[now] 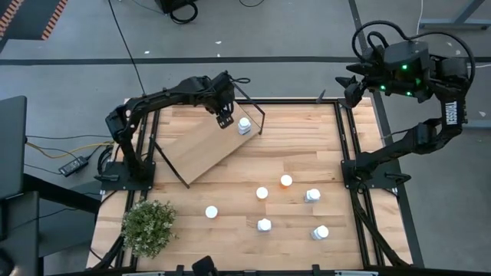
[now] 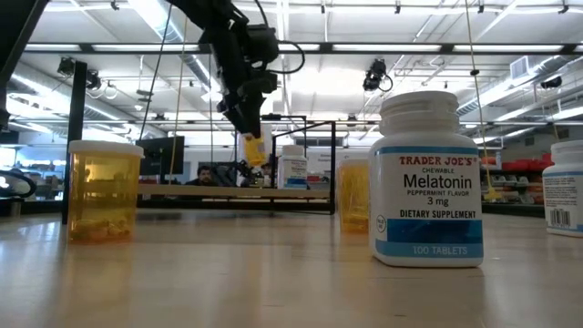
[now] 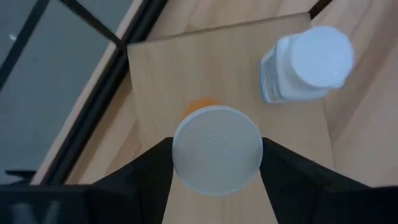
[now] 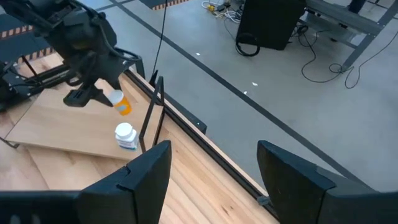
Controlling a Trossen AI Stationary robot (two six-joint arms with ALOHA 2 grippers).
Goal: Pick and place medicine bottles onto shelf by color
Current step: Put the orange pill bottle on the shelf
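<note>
My left gripper (image 1: 224, 116) hovers over the far end of the shelf (image 1: 201, 147), a light-wood board on black wire legs, and is shut on an orange-bodied bottle (image 4: 122, 103). A white bottle (image 1: 244, 126) stands on the shelf just to the right of it. Several more white-capped bottles stand on the table nearer the front, among them orange ones (image 1: 286, 181) and white ones (image 1: 312, 195). My right gripper (image 4: 214, 168) is open and waits above the table's far right corner. My left gripper pinches the orange bottle at its white cap (image 3: 216, 152), one finger (image 3: 152, 171) on each side. The fingers come from above, pointing down. The bottle hangs below them, slightly tilted, its orange body (image 2: 255, 151) lifted clear above the shelf board.
A small green plant (image 1: 148, 226) stands at the table's near left corner. In the low view a large Melatonin bottle (image 2: 428, 178) and an orange bottle (image 2: 103, 191) stand close to the camera. Black frame rails (image 1: 347, 138) edge the table; the shelf's near part lies bare.
</note>
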